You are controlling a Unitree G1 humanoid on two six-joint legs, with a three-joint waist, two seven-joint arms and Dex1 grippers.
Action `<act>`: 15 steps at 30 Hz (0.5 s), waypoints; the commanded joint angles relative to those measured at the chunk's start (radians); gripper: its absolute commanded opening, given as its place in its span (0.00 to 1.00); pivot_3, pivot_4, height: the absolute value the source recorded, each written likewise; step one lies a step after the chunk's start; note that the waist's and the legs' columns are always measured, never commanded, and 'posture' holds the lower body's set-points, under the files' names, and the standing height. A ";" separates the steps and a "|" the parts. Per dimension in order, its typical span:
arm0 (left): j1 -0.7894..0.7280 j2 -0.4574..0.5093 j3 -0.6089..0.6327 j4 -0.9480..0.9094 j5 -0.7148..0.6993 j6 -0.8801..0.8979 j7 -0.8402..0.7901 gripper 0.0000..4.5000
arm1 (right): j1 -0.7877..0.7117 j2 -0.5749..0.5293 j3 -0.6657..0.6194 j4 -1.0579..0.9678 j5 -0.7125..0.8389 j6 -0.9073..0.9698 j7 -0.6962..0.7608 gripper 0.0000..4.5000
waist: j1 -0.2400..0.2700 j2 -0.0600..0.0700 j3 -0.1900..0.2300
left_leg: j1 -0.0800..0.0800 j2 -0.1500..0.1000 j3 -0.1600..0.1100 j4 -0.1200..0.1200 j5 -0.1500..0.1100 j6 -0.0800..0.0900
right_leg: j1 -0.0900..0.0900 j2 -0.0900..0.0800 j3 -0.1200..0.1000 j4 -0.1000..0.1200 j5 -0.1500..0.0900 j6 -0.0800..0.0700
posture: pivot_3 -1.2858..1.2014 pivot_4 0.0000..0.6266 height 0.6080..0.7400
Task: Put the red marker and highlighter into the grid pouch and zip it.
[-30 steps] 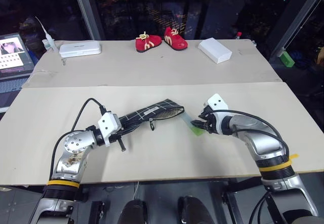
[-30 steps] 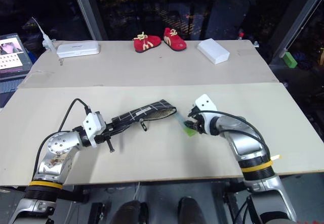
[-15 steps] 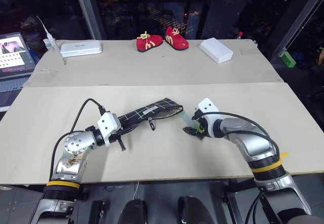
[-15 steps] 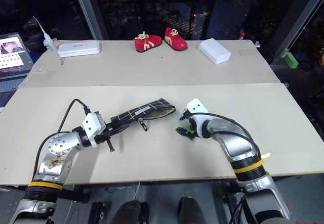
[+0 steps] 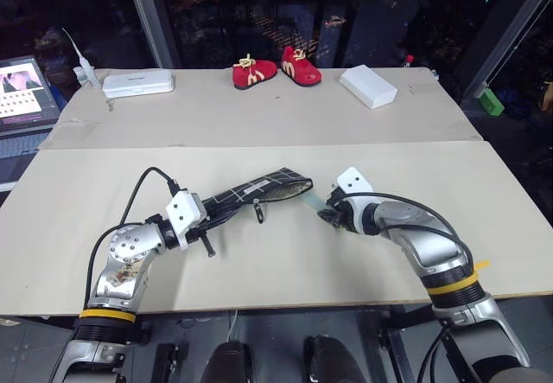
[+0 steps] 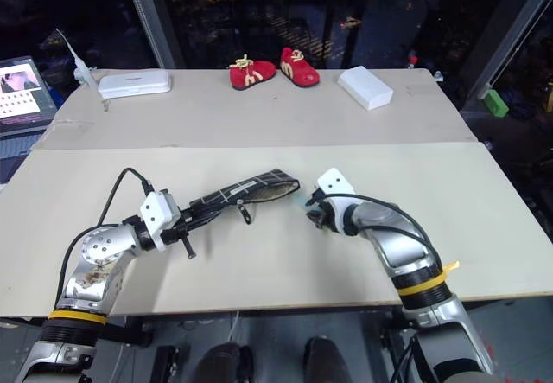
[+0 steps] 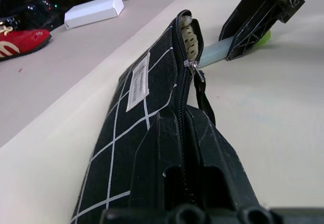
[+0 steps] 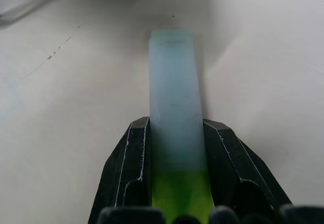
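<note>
The grid pouch [image 5: 259, 193] lies across the near table, black with white lines, and its mouth gapes at the right end [image 7: 186, 29]. My left gripper [image 5: 206, 213] is shut on the pouch's left end. The zipper pull cord [image 7: 203, 95] hangs near the middle of the pouch. The highlighter [image 8: 174, 97] lies just right of the mouth, its pale blue end towards the pouch. My right gripper [image 8: 175, 127] is shut on the highlighter near its green end, one finger [image 8: 132, 158] against each side. The red marker is hidden.
On the far table stand a pair of red shoes [image 5: 276, 67], a white box [image 5: 367, 86] and a white case [image 5: 136, 82]. A laptop [image 5: 22, 98] sits at the far left. A seam [image 5: 259, 145] separates the two table boards.
My right gripper has shifted left along the highlighter towards the pouch, and its fingers have closed on it. The left gripper and the pouch have stayed put.
</note>
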 commanded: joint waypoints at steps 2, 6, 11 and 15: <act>-0.002 0.009 0.023 -0.048 -0.025 0.006 0.007 0.00 | -0.081 -0.058 -0.057 0.041 -0.053 -0.198 -0.009 0.24 | 0.000 0.000 0.000 | 0.000 0.000 0.000 0.000 0.000 0.000 | 0.000 0.000 0.000 0.000 0.000 0.000 | 0.52 0.24 1.00; -0.005 0.010 0.023 -0.050 -0.026 0.012 0.005 0.00 | -0.177 -0.122 -0.114 0.072 -0.062 -0.420 0.024 0.24 | -0.001 0.002 0.002 | -0.003 -0.001 0.000 0.000 0.000 0.000 | -0.004 0.000 0.001 0.000 0.000 0.000 | 0.52 0.24 1.00; -0.013 0.004 0.019 -0.047 -0.025 0.017 0.004 0.00 | -0.147 -0.190 -0.148 -0.051 0.055 -0.532 0.247 0.24 | 0.000 0.002 0.002 | -0.003 0.001 0.000 -0.001 0.000 0.000 | -0.003 0.001 -0.001 -0.001 0.000 0.001 | 0.52 0.24 1.00; -0.020 -0.003 0.014 -0.043 -0.025 0.019 0.003 0.00 | -0.045 -0.303 -0.088 -0.160 0.071 -0.567 0.439 0.24 | 0.005 0.001 0.002 | -0.003 0.000 -0.001 -0.001 0.000 0.000 | -0.002 0.000 -0.001 -0.002 0.000 0.001 | 0.52 0.24 1.00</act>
